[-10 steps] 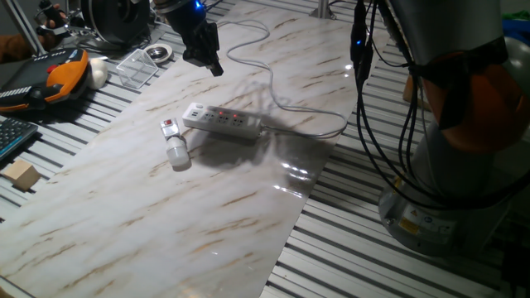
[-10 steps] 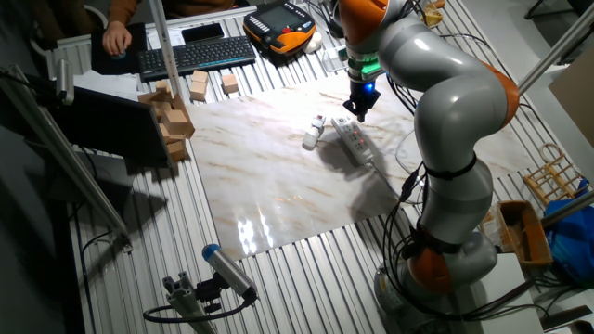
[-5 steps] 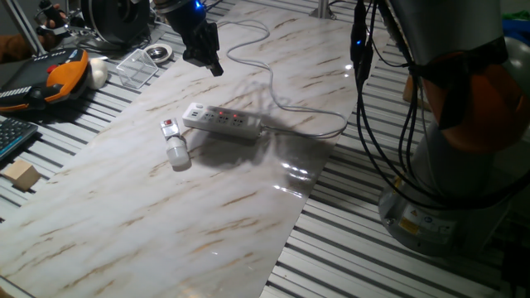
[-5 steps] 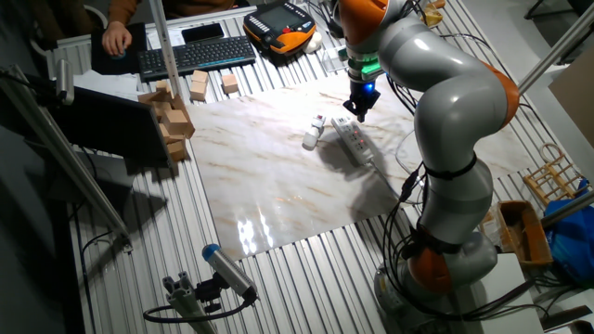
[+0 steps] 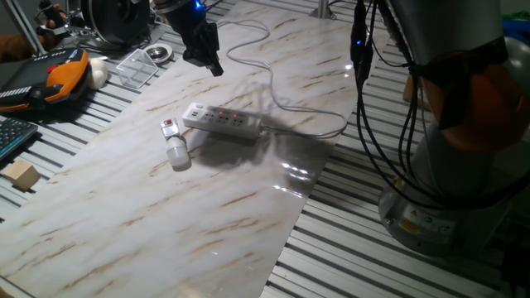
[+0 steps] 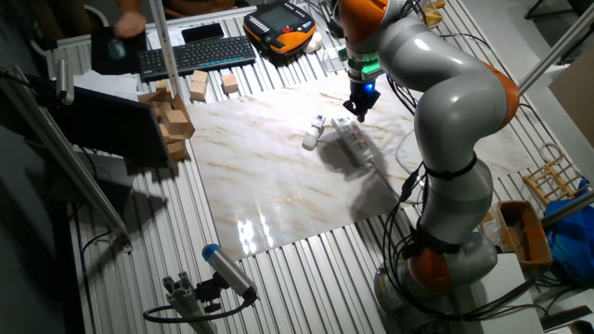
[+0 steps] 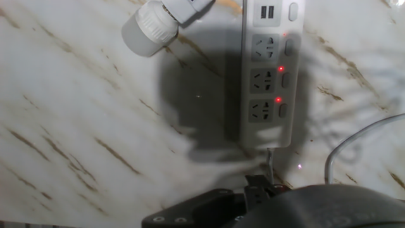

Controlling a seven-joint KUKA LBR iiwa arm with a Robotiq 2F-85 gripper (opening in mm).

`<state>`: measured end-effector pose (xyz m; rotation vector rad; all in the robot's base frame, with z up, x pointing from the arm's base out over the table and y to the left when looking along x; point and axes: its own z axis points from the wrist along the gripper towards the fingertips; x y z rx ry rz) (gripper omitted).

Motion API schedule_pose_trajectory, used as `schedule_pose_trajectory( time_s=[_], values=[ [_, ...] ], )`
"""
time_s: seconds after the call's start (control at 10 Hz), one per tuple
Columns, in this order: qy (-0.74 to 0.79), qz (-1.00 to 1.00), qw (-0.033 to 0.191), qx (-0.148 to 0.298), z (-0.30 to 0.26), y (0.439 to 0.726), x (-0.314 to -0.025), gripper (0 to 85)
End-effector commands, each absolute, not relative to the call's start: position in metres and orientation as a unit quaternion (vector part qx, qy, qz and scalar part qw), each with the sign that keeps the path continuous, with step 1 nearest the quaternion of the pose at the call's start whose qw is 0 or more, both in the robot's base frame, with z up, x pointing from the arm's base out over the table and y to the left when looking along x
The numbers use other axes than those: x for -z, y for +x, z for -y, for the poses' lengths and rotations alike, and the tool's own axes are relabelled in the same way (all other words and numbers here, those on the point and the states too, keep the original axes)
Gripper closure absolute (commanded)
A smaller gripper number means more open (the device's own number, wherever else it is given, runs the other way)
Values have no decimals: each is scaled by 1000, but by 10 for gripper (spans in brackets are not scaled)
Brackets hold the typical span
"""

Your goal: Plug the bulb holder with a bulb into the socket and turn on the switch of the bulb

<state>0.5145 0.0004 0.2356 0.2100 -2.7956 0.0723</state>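
My claw (image 5: 212, 66) hangs in the upper left of one fixed view, above the marble table (image 5: 207, 215), holding nothing; fingers are pressed together. Socket (image 5: 221, 121) lies below it at centre, cable (image 5: 273, 91) trailing up. Bulb holder (image 5: 170, 129) with bulb (image 5: 178, 154) lies just left of socket's end, unplugged.

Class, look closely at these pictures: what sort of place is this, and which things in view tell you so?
Probably a robotics lab workbench. A large robot arm stands over a marble-patterned board on a slatted metal table, with a teach pendant and a keyboard nearby.
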Motion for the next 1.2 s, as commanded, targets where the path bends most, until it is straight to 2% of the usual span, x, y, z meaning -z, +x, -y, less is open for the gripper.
schedule_pose_trajectory(
  time_s=[0.0, 0.5, 0.7, 0.8, 1.1],
  values=[
    [72, 983, 167, -26, 0, 515, -236, 850],
    [65, 984, 166, -28, -1, 515, -236, 850],
    [61, 986, 153, -11, -1, 515, -236, 850],
    [55, 985, 162, -11, -1, 515, -236, 850],
    [9, 992, 122, -29, -1, 515, -236, 850]
  ],
)
